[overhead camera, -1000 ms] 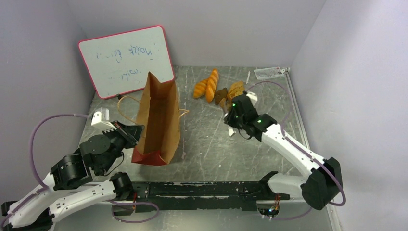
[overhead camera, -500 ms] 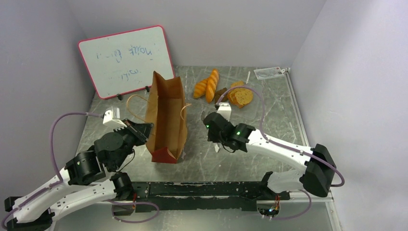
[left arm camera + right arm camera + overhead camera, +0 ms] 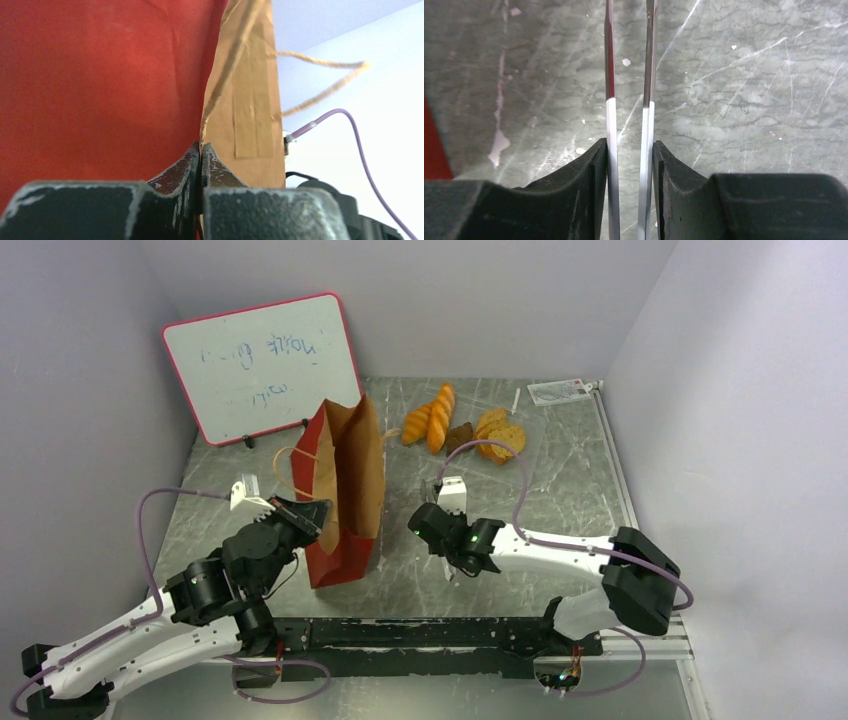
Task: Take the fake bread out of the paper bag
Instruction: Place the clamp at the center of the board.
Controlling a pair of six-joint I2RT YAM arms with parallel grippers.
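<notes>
At the left, my left hand [image 3: 201, 150] is pinched tight on the side wall of the tall red paper bag [image 3: 345, 480] with a brown kraft inside, gripping at the edge where red meets brown. The paper bag stands on the scratched grey metal surface [image 3: 570, 480] with its mouth open upward. I see no bread inside, though the bottom is in shadow. A thin brown looped handle [image 3: 320, 62] hangs off its rim. Just right of the bag, my right hand [image 3: 629, 147] is clamped on long thin metal tweezers [image 3: 610, 75], whose blades sit slightly apart over bare surface. The toy bread, golden-orange scored loaves [image 3: 432, 418] and a small dark brown piece [image 3: 460, 436], lies on the surface beyond the bag. My judgement is to hold the wall steady, bring the tweezers over the rim clear of the handle, and check the bottom for leftovers.
</notes>
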